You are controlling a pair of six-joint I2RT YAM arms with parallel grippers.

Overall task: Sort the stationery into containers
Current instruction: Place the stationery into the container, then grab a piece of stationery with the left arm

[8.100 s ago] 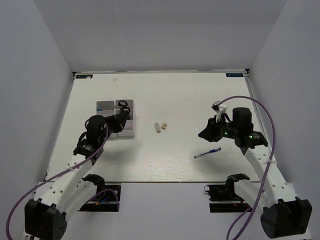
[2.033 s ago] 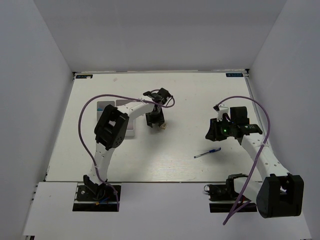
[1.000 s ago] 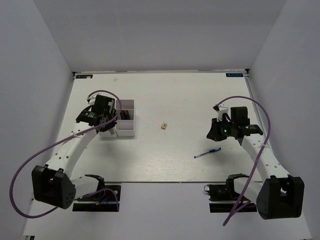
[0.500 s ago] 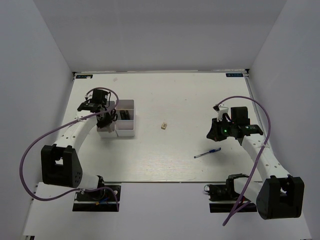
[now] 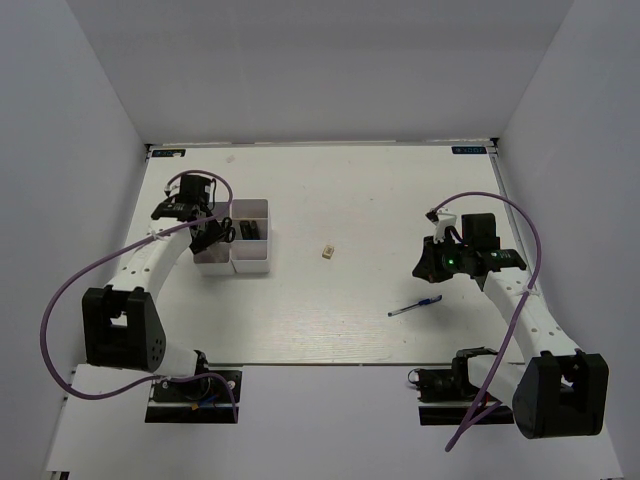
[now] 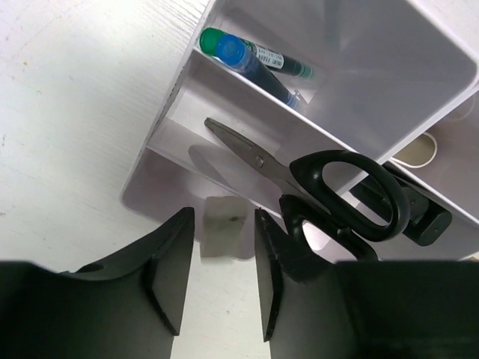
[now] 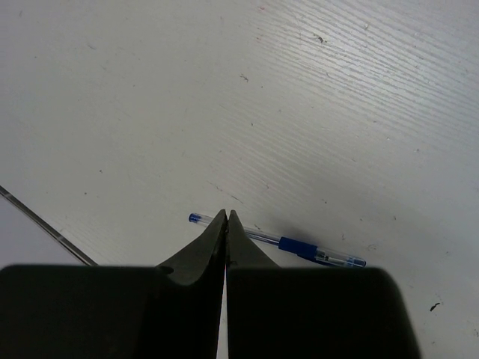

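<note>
Hovering at the organizer tray (image 6: 389,90), left claw (image 6: 222,250) gapes narrowly around a beige block (image 6: 221,224); right claw (image 7: 226,221), pinched together, overhangs blue pen (image 7: 299,247).

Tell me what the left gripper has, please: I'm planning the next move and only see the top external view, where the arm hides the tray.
Observer: In the left wrist view, a small beige block sits between the fingers of the left gripper, in front of the tray wall. They do not grip it.
Operator: What is already in the tray?
Observer: One compartment holds black-handled scissors, and the one beside it holds two markers.
Operator: And the other arm?
Observer: The right gripper is shut, its tip above the blue pen.
</note>
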